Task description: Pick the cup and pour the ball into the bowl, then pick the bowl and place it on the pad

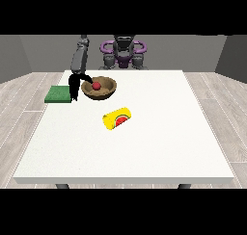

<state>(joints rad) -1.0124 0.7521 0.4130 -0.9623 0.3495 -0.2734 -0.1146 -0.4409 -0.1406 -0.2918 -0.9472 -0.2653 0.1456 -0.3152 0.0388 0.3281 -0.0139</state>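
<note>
A big white table [144, 147] fills most of the room in front of me, square-edged, set on a pale wood-plank floor. Behind its far edge stands the robot [123, 53], grey in the body with purple rings at the shoulders. One grey arm [79, 56] comes down over the far-left part of the table, at the view's left.

Under that arm sits the brown wooden bowl [100, 88], upright on the tabletop, tilted a little so its inside shows. Just left of the bowl lies the green pad [59, 94], flat at the table's left edge; bowl and pad are near each other but apart, with the hand between them.

Nearer to me, toward the middle of the table, the yellow cup [118, 118] lies on its side, a watermelon slice pictured on it. It is well apart from the bowl.

The black hand at the view's left [75, 85] hangs at the bowl's left rim, one finger arching over toward the rim. Whether it grips the rim, I cannot tell.

Smallest of all, the red ball [96, 85] rests inside the bowl.
</note>
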